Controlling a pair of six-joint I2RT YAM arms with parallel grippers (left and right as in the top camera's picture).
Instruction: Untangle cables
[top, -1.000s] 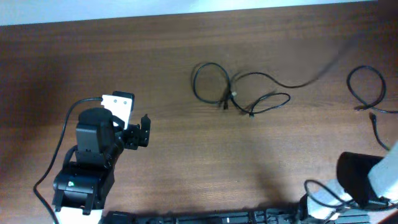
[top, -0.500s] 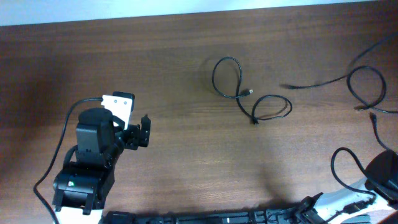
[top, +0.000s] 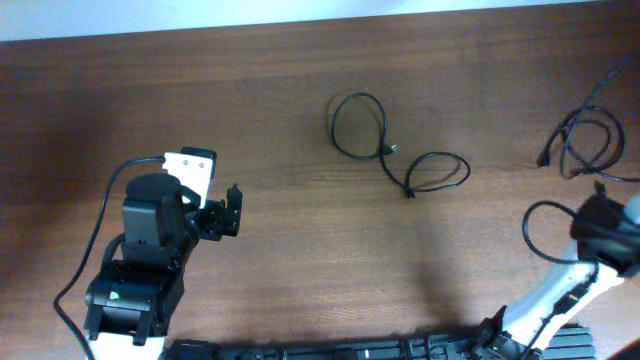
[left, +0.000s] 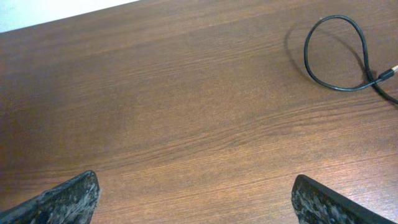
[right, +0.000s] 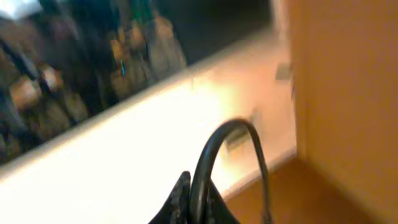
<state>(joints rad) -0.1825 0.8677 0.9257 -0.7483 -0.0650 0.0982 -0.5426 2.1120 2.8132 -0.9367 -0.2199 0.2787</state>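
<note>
Nearest me, the left gripper (top: 230, 210) hangs, fingers spread wide and empty, over the brown wooden table (top: 300, 280). The right gripper (right: 189, 199) looks clamped on a thin black cord (right: 206, 152), though that view is blurred. Further out a thin black two-loop cable (top: 390, 158) lies mid-table; more black cords (top: 570, 135) bunch at the right edge, where a hard swing could drag the held cord into a knot

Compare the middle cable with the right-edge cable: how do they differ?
The middle cable lies spread in two open loops; the right-edge cable is bunched, strands overlapping. The middle cable shows whole overhead; the right-edge cable runs to the frame edge. The middle cable lies apart from both arms; the right-edge cable sits beside the right arm. Both: thin, black.
</note>
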